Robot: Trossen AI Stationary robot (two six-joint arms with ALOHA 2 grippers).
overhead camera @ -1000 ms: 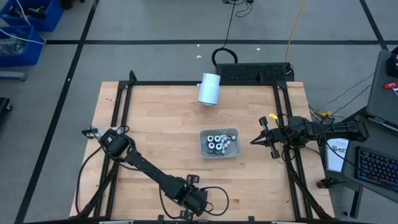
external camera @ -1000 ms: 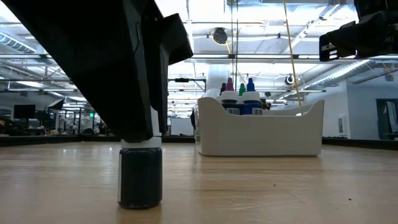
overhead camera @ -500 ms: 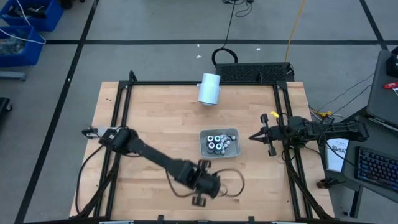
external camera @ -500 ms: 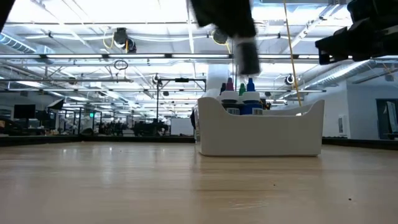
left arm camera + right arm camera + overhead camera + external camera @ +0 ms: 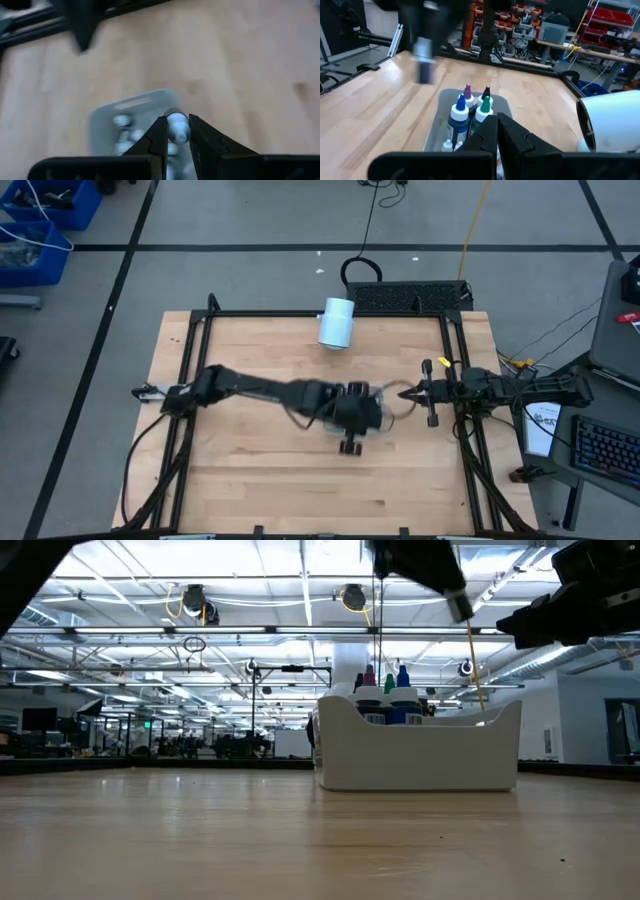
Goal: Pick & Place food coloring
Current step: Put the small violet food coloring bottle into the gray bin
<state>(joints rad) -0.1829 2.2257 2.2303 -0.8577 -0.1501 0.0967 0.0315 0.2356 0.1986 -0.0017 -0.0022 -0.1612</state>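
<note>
Left arm extends high across the counter [image 5: 240,460] from its left-edge base, wrist over the near edge of the grey tray [image 5: 374,393]. Left gripper [image 5: 176,134] is clamped on one small food coloring bottle [image 5: 177,129], held clear above the tray. The remaining bottles [image 5: 470,111] stand upright inside the tray. Right gripper [image 5: 405,396], fingers closed and empty, points at the tray from just beside its right end.

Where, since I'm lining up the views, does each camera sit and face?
High: overhead, straight down on the wooden table; both arms show.
Low: table height, facing the grey plastic tray; arms above.
Left wrist: over tray, left gripper shut on a small pale-topped bottle.
Right wrist: beside tray, shut right gripper.
Shared: wrist and low views see the tray.
</note>
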